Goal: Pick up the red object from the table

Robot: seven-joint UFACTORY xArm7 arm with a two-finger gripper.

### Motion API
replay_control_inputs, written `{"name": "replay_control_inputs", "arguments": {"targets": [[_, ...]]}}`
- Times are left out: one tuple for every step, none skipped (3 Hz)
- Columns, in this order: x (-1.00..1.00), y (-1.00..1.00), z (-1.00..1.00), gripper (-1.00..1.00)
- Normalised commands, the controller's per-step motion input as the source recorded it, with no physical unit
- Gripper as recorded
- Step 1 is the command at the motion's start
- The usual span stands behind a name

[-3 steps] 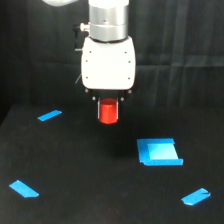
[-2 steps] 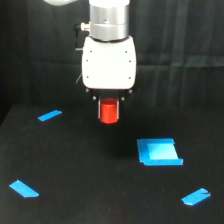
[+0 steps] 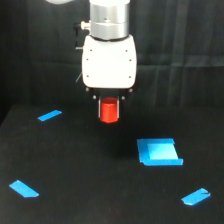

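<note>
The red object [image 3: 109,111] is a small red-orange cylinder. It hangs just under the white gripper body, held between the short dark fingers of my gripper [image 3: 109,104], clear above the matte black table [image 3: 90,175]. The gripper is shut on it. The cylinder's top is visible below the gripper body. A dim dark patch lies on the table below it.
A flat blue square piece [image 3: 158,151] lies on the table to the exterior view's right of the block. Blue tape strips lie at the left [image 3: 49,115], front left [image 3: 24,189] and front right [image 3: 195,196]. A black curtain [image 3: 180,45] hangs behind.
The gripper has risen slightly with the red object in it; the tape strips and blue piece have not moved.
</note>
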Motion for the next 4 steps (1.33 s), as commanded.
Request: {"name": "replay_control_inputs", "arguments": {"targets": [[0.06,0.07,0.09,-1.0],[-0.03,0.0,0.15,-0.93],[-0.01,0.09,0.04,-0.98],[-0.1,-0.07,0.1,-1.0]]}}
